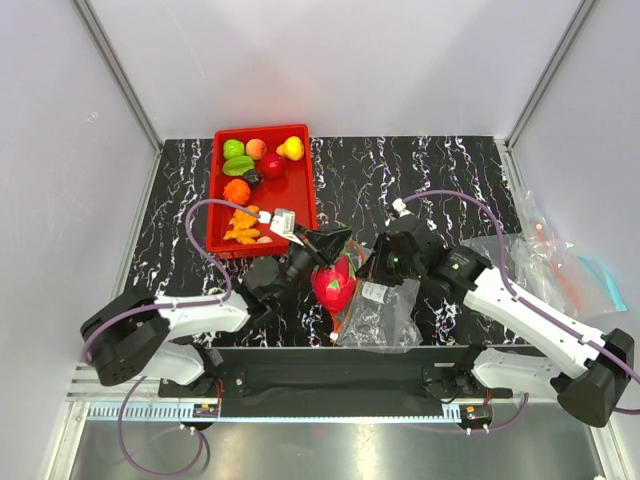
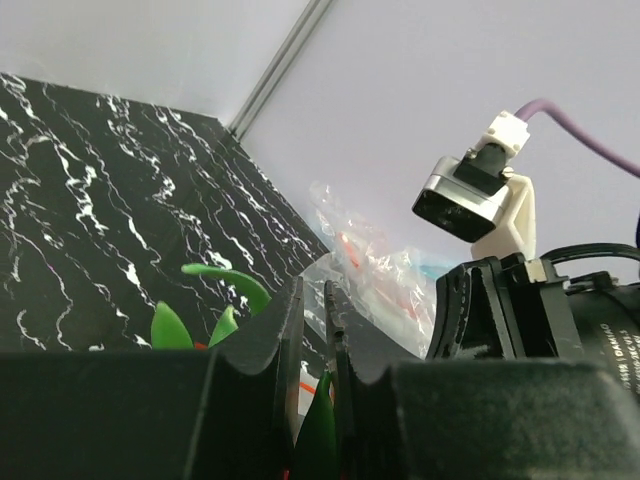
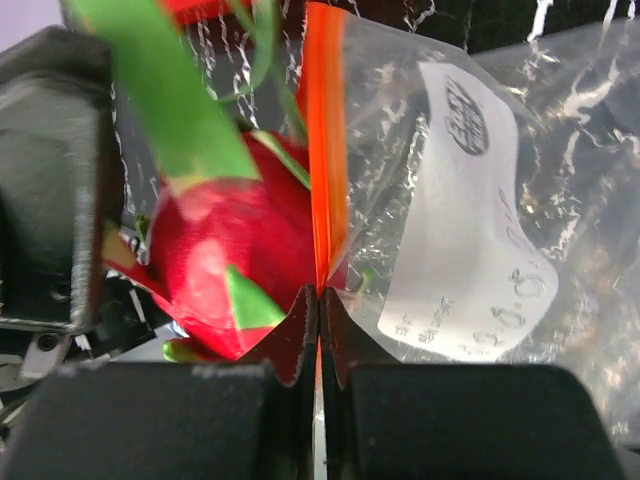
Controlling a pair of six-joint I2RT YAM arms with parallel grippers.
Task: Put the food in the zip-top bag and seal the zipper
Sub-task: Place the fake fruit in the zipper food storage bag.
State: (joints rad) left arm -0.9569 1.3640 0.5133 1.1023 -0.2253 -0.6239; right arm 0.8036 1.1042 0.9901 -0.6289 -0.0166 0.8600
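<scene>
Black marbled surface, white walls around. At front middle, right gripper clenched on zipper of zip-top bag. Left gripper pinching green leaf of magenta fruit, touching bag's mouth. Other food in red tray, back left.

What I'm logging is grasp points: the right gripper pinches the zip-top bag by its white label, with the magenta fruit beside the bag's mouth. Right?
Not quite: the right gripper is shut on the orange-red zipper, not the white label, which lies off to one side. The right wrist view shows it. The magenta fruit does sit beside the mouth.
</scene>
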